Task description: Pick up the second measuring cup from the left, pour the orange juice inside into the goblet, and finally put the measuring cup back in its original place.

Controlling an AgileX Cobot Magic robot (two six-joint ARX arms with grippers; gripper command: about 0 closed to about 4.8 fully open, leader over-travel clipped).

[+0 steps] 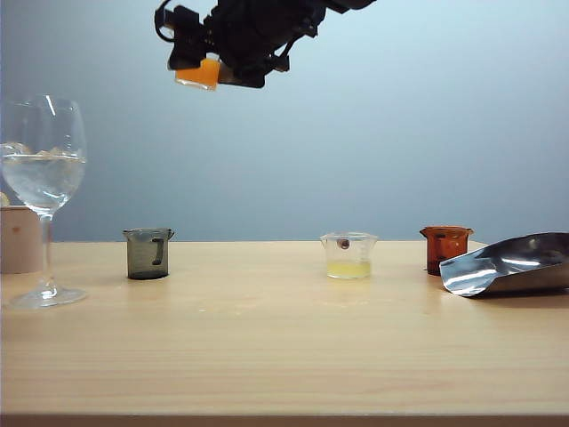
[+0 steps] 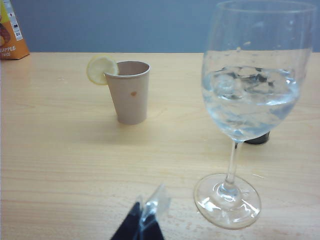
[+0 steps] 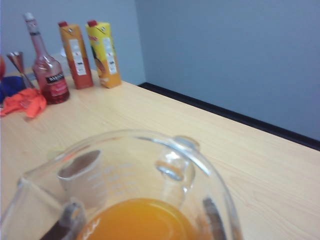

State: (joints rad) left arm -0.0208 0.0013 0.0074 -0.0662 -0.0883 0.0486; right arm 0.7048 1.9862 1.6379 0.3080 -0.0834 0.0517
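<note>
High above the table, my right gripper (image 1: 213,60) is shut on the second measuring cup (image 1: 199,75), a small clear cup that stays upright. In the right wrist view the cup's rim (image 3: 167,150) fills the foreground, the orange juice (image 3: 140,220) lies inside it, and my right gripper (image 3: 140,227) has a dark finger on each side of the cup wall. The goblet (image 1: 43,178) stands at the table's far left, partly filled with clear liquid and ice. It looms close in the left wrist view as the goblet (image 2: 250,90), just beside my left gripper (image 2: 142,222), whose tips meet with nothing between them.
On the table stand a smoky grey cup (image 1: 148,253), a clear cup with pale yellow liquid (image 1: 348,256), an amber cup (image 1: 444,247) and a metal scoop (image 1: 511,265). A paper cup with a lemon slice (image 2: 129,92) stands behind the goblet. Juice cartons (image 3: 90,52) and a bottle (image 3: 47,70) stand at the far edge.
</note>
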